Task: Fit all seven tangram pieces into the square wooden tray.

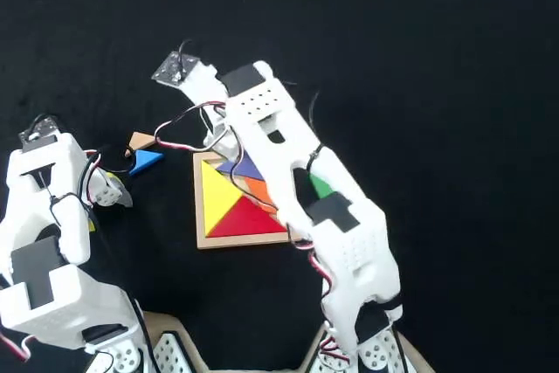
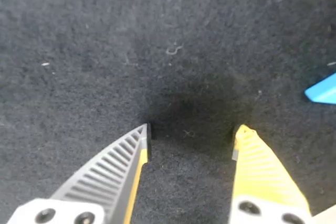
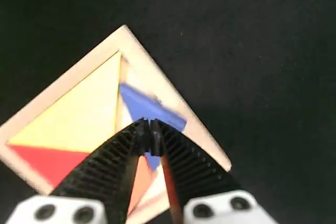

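Observation:
The square wooden tray (image 1: 201, 207) lies mid-table, holding a yellow triangle (image 1: 218, 194), a red triangle (image 1: 249, 220) and an orange piece (image 1: 256, 188). A blue piece (image 3: 149, 109) lies at the tray's far corner, tilted with one edge up on the rim (image 3: 173, 95). My right gripper (image 3: 150, 129) is shut, its tips down on that blue piece. A green piece (image 1: 321, 186) shows under the right arm, beside the tray. A small blue triangle (image 1: 146, 161) and a tan piece (image 1: 141, 140) lie left of the tray. My left gripper (image 2: 191, 132) is open over bare cloth near the blue triangle (image 2: 323, 90).
Black cloth covers the table. The right arm (image 1: 297, 172) reaches across the tray's right half and hides part of it. The left arm (image 1: 44, 216) stands at the front left. Open cloth lies to the far side and the right.

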Robot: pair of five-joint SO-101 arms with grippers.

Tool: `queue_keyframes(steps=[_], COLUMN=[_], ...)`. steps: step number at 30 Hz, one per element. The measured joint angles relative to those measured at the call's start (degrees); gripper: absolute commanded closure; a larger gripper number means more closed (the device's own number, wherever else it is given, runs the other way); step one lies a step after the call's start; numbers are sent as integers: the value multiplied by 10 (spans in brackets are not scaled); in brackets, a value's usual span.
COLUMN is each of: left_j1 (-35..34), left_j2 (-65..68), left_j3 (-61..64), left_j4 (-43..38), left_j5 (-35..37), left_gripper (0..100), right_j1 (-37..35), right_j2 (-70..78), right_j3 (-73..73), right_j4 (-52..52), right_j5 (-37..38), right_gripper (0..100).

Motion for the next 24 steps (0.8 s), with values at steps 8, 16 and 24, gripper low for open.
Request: queue_keyframes(steps=[8, 16, 24], left_j1=[0, 0, 0], left_j2=[0, 0, 0], left_j3=[0, 0, 0], left_j4=[0, 0, 0], left_j5=[0, 0, 0], left_gripper=[737, 737, 737], right_j1=[1, 20, 93], right_j2=[35, 51, 51], right_j3=[0, 6, 6], right_j4=[-16, 11, 43], right_j5=[-1, 11, 19], right_gripper=[988, 988, 988])
